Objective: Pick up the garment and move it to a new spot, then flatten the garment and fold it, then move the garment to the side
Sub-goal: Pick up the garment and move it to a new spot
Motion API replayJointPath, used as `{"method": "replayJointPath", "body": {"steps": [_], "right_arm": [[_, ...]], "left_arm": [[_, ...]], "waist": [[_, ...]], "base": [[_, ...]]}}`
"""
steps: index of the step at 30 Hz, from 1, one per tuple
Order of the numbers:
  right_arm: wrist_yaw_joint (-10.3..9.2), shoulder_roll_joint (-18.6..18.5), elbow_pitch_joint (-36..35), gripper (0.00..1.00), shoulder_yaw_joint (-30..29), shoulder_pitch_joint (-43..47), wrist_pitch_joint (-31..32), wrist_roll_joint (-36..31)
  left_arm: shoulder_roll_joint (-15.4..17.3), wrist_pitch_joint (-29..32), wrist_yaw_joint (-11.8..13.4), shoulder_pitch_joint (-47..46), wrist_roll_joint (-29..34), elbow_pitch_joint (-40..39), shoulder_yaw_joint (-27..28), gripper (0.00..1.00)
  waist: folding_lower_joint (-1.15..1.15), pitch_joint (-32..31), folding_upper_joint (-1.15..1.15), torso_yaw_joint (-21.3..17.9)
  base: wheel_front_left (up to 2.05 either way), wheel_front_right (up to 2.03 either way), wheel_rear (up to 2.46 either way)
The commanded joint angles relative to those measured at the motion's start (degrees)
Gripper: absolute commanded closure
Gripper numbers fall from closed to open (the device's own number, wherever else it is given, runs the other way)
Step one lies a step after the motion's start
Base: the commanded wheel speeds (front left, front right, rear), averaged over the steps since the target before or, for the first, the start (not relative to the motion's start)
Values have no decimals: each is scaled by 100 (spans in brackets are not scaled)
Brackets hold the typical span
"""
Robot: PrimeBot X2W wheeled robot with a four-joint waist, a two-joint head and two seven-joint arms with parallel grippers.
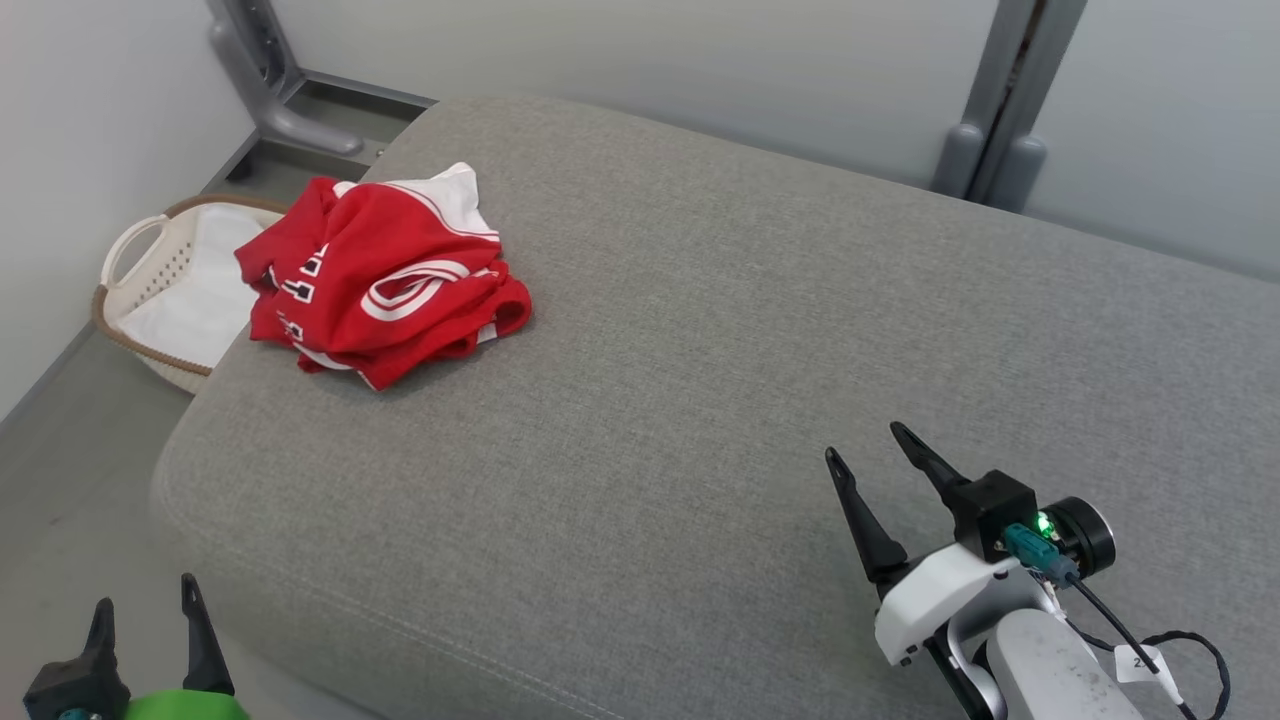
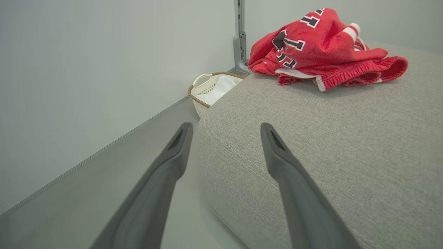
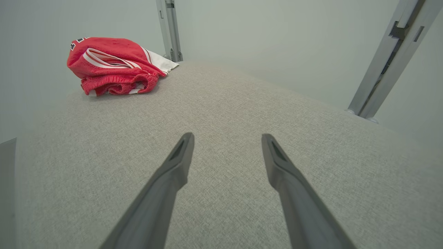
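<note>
The garment is a crumpled red jersey with white trim and dark letters, lying near the far left edge of the grey cushion. It also appears at the top right of the left wrist view as the garment and at the upper left of the right wrist view as the garment. My left gripper hangs open off the cushion's near left corner, well short of the jersey. Open too, my right gripper hovers over the cushion's near right part, far from the jersey. Neither holds anything.
A white laundry basket with a brown rim stands on the floor left of the cushion, against the wall. Grey metal posts rise behind the cushion at the back. A wide bare stretch of cushion lies between the jersey and my right gripper.
</note>
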Motion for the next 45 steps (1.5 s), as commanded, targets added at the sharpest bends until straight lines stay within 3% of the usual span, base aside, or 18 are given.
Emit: {"method": "replayJointPath", "body": {"steps": [1, 7, 13, 21, 32, 39, 45], "right_arm": [[-7, -40, 41, 0, 36, -88, -12, 9], [-7, -39, 37, 0, 108, -215, -12, -32], [-7, -37, -53, 0, 16, -247, -12, -215], [-8, -40, -73, 0, -78, -558, -12, -623], [-8, -36, -325, 0, -124, -1036, -13, -994], [-8, -36, -652, 0, 17, -1269, -12, -1036], [-8, -36, -857, 0, 87, -1355, -12, -993]], "left_arm": [[-41, -5, 18, 41, -84, 18, 86, 0], [-111, -6, -121, -89, -291, 205, 259, 0], [74, -5, -169, -639, -798, 441, -133, 0], [981, -5, -172, -1840, -2354, 650, -1004, 0], [2381, -5, -174, -3515, -4109, 1168, -3010, 0], [2988, 242, -173, -4240, -5152, 1628, -4430, 0], [3248, 447, -173, -4500, -5951, 2014, -5111, 0]], "waist": [[0, 189, 0, 260], [0, 278, 0, 269], [0, 505, 0, 183], [0, 1214, 0, -194], [0, 2095, 0, -648], [0, 2490, 0, -1040], [0, 2705, 0, -1339]], "base": [[0, 0, 0], [0, 0, 0], [0, 0, 0], [0, 0, 0], [0, 0, 0], [0, 0, 0], [0, 0, 0]]}}
